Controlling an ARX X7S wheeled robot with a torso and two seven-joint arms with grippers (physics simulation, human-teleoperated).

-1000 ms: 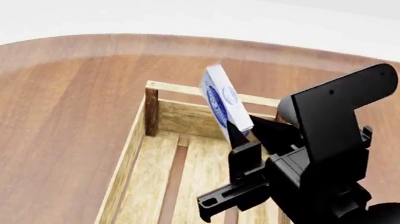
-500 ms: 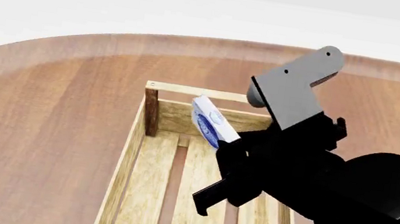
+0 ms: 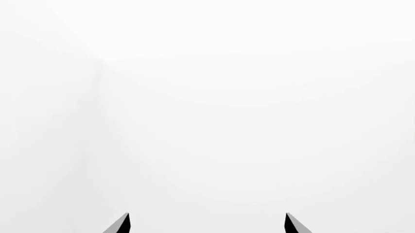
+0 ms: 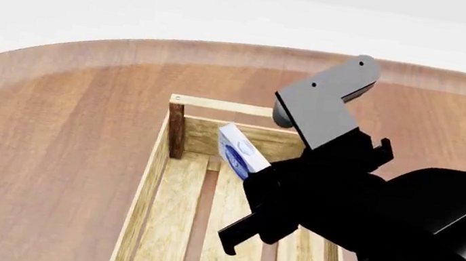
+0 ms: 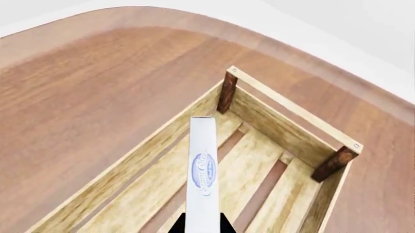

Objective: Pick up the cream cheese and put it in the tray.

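The cream cheese, a small flat white box with a blue oval logo, is held on edge in my right gripper, which is shut on it. In the right wrist view the box stands between the dark fingertips inside the far end of the tray. The tray is a long light-wood slatted crate with dark brown corner posts; it also shows in the right wrist view. The box hangs within the tray's walls, above the slats. My left gripper faces only white, its tips wide apart and empty.
The round brown wooden table surrounds the tray, its far edge against white floor. My right arm's black body covers the tray's right wall in the head view.
My right gripper has lowered the cream cheese from above the tray's far end bar down inside the tray, and the arm has swung left and forward.
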